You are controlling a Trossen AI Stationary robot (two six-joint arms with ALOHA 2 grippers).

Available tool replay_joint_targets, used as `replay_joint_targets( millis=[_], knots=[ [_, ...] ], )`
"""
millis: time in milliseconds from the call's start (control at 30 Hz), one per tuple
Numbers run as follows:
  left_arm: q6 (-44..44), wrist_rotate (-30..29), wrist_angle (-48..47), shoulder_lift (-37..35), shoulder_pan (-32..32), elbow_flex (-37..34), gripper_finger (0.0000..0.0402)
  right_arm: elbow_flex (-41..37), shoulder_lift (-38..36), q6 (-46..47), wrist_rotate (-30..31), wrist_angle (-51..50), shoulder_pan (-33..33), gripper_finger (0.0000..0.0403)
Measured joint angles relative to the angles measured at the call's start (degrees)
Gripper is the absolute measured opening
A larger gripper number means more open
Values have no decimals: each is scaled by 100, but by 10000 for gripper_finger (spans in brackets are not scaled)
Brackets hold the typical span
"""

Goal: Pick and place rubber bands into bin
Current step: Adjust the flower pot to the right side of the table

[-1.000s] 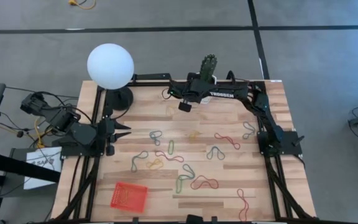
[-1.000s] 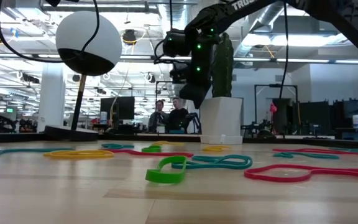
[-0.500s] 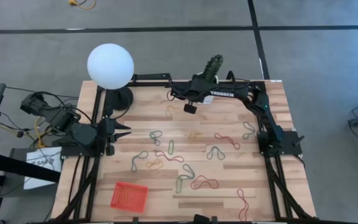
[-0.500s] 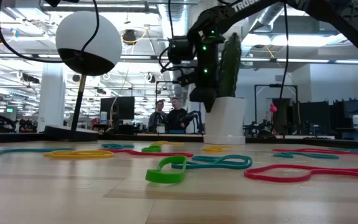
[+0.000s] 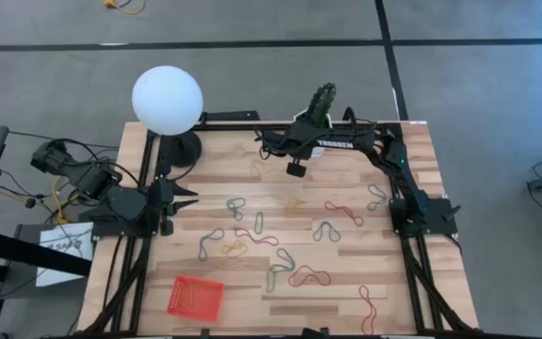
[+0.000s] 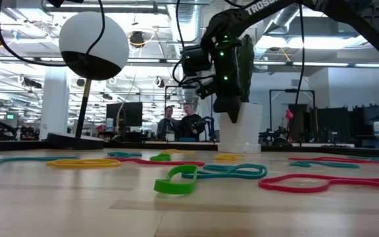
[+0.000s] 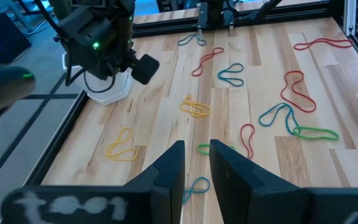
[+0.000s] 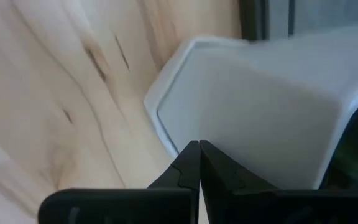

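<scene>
Rubber bands [image 5: 255, 223] red, green, grey-blue, tan, scattered flat mid-table; orange-red mesh bin [image 5: 195, 296] apart, near table corner.

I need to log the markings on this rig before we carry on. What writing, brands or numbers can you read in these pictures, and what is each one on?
"TROSSEN" in white letters on the right arm, readable from above.
"TROS", cut off by the picture's top edge, on the same arm in the low view.
Dark print on a white sheet left of the table: too small to read.
Nothing readable on the pot, the bin or the lamp.
</scene>
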Motion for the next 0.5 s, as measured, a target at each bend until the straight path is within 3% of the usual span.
replay_joint_targets(
  millis=[367, 500],
  knots=[
    [-15, 0, 2, 0, 0, 0, 66, 90, -55, -621, -3, 1224, 263, 0],
    [-16, -1, 0, 0, 0, 0, 66, 92, -52, -1068, -770, 1771, 324, 0]
  ],
)
